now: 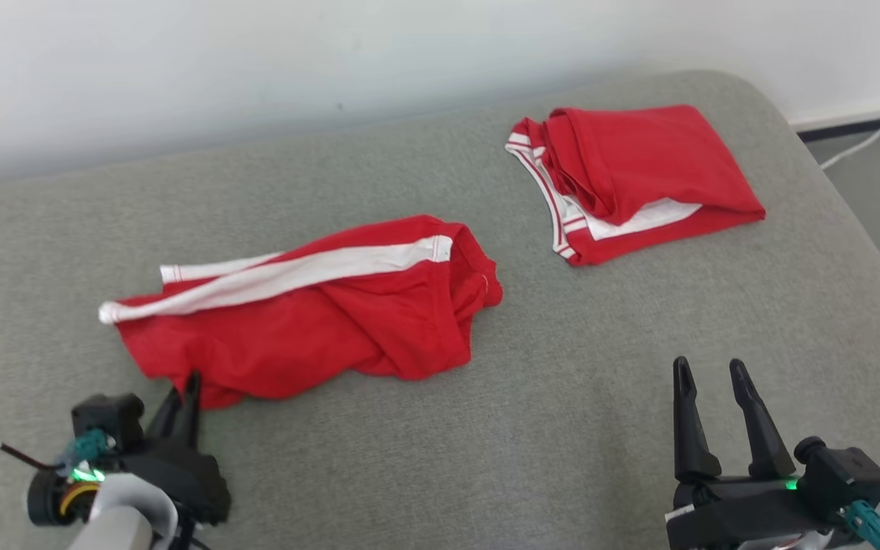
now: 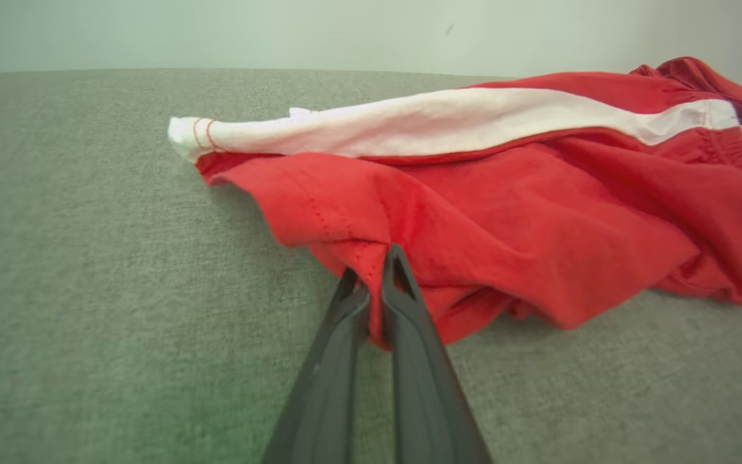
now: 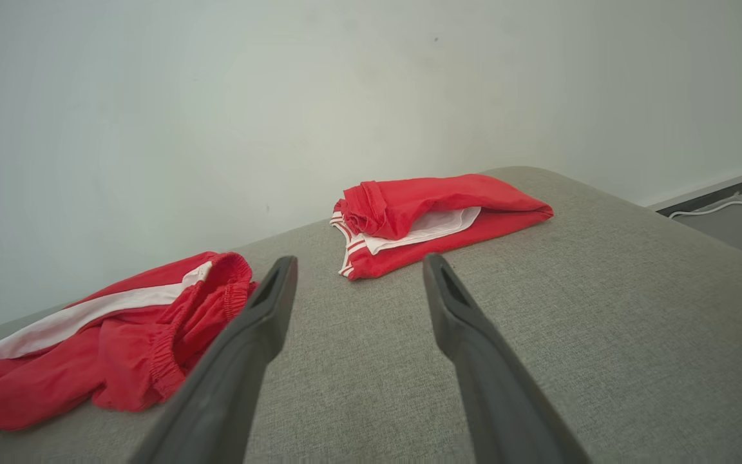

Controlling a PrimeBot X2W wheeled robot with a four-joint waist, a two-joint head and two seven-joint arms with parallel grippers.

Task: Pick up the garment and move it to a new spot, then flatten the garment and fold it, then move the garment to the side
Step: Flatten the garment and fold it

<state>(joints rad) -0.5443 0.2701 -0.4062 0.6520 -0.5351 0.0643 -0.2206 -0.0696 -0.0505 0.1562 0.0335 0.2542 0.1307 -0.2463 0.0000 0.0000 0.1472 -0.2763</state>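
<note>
1. A grey padded surface [image 1: 600,367] spreads across the head view, with a pale wall [image 1: 257,61] behind it.
2. The crumpled red garment [image 1: 318,321] lies on the left half of the surface. It is bunched and wrinkled, and a white stripe [image 1: 295,275] runs along its far edge. The right wrist view shows it low at the left [image 3: 87,348], well apart from that arm's fingers.
3. A folded red garment [image 1: 638,168] with white trim rests farther back on the right, apart from the crumpled one. In the right wrist view it lies [image 3: 435,206] beyond the gap between the fingers.
4. The right gripper [image 1: 709,370] sits at the lower right over bare surface. Its jaws are spread and nothing lies between them [image 3: 358,267].
5. The left gripper [image 1: 184,397] is at the lower left, its tips at the near edge of the crumpled red garment. In the left wrist view its jaws are pressed together [image 2: 374,264] on a fold of the red hem, with cloth [image 2: 538,219] showing in the slit between them.
6. A white cable [image 1: 860,145] trails over the floor past the surface's far right corner.
</note>
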